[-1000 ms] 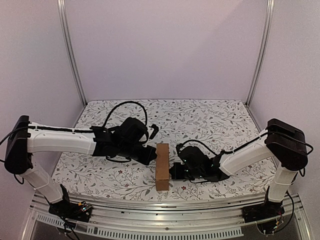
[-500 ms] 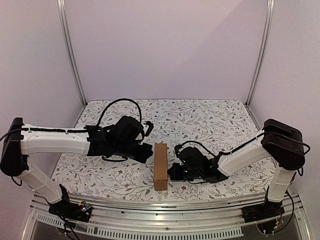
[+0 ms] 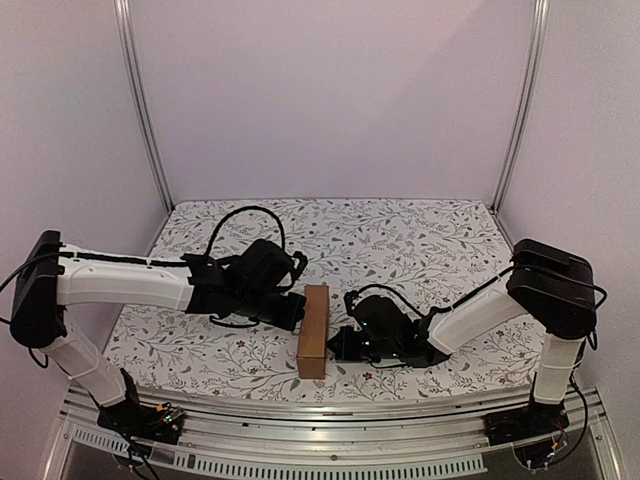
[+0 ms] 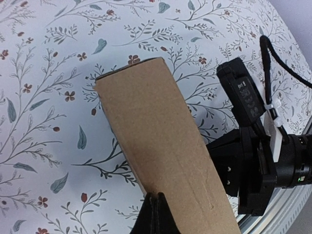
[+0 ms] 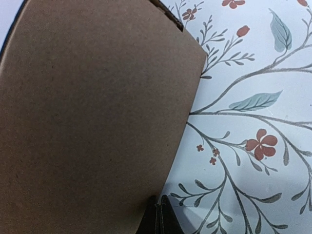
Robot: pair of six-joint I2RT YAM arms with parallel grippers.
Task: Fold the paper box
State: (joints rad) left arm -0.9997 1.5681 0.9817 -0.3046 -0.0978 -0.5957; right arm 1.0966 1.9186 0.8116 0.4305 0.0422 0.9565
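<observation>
I see the paper box (image 3: 313, 330) as a closed oblong carton lying flat on the flower-patterned table (image 3: 420, 240), near the front edge and between my two grippers. Its inside is hidden from me. It is plain brown cardboard, matte and unmarked, with straight edges and a faint crease along its top. The left gripper (image 3: 293, 308) has its fingers pressed together just beside the box's left side. The right gripper (image 3: 338, 345), also pressed together, sits by the right side.

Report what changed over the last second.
The right end effector slid toward the robot's left, and the box shifted left with it, its near end most. Nothing was grasped or released. Both end effectors stayed shut, and the left end effector stayed beside the box.
</observation>
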